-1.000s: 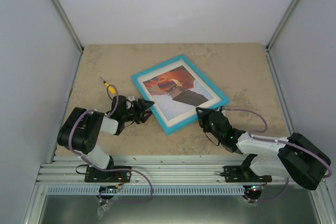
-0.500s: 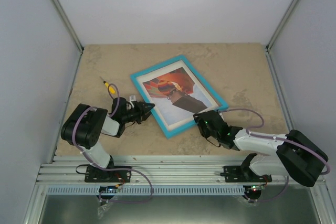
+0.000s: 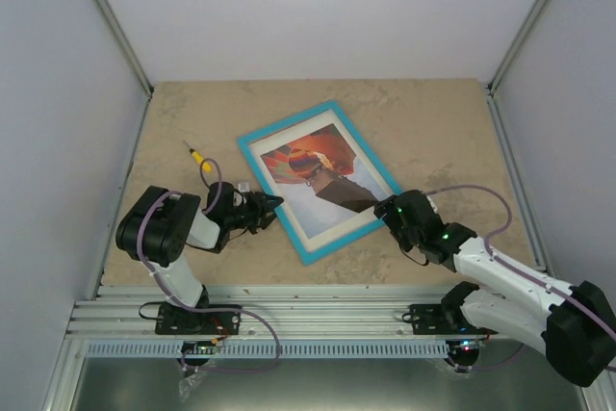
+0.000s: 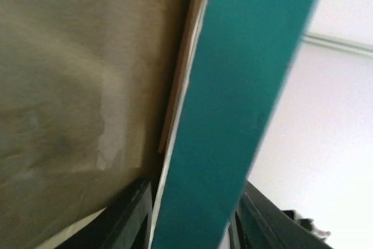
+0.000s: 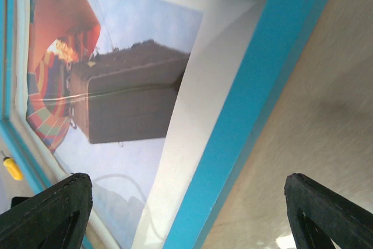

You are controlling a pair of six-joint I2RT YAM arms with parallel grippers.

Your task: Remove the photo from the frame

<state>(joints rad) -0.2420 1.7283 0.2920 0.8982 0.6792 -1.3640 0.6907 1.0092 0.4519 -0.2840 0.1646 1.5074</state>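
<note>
The turquoise frame (image 3: 310, 248) lies at an angle in the middle of the table, face up. The photo (image 3: 322, 175) of the hot-air balloon sits inside it behind a white border. My left gripper (image 3: 272, 205) is partly open around the frame's left edge. In the left wrist view that teal edge (image 4: 233, 115) runs between the two dark fingers (image 4: 131, 214). My right gripper (image 3: 387, 211) stands open just off the frame's lower right edge, holding nothing. In the right wrist view the frame (image 5: 262, 86) and the photo (image 5: 116, 86) fill the space between its wide-set fingertips (image 5: 52, 214).
A small yellow-handled screwdriver (image 3: 195, 154) lies on the table left of the frame, and its yellow tip (image 5: 11, 167) shows in the right wrist view. White walls close in the table on three sides. A metal rail runs along the near edge.
The right gripper has opened and drawn back to the right, off the frame's lower edge. The left gripper is now less open around the frame's left edge, and the frame has shifted slightly.
</note>
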